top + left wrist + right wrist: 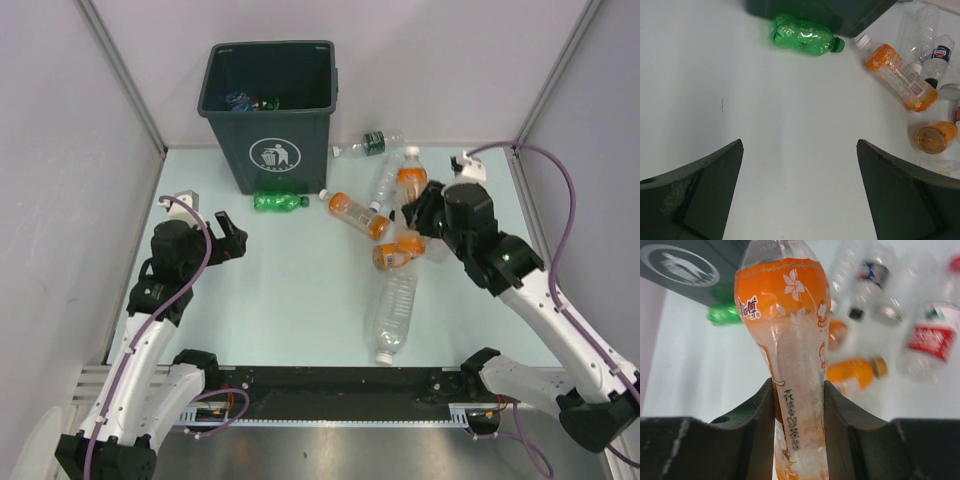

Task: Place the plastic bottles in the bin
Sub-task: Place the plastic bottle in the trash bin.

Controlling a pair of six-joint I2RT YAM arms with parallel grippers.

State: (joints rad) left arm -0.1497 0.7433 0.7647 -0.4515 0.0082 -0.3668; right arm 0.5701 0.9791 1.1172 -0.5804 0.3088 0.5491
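Right gripper [799, 410] closed tight on a clear plastic bottle with an orange flower-print label [785, 340], pinched at its narrow waist and held off the pale table [300, 290]. Left gripper [800, 190] fully spread, holding nothing, over bare table. Tall dark green-grey plastic bin [270, 110] stands at the far side, some bottles visible inside. Crumpled green bottle [278, 201] lies just beside the bin's front base. Orange-filled bottle [358, 214] and large clear bottle [392, 312] lie mid-table.
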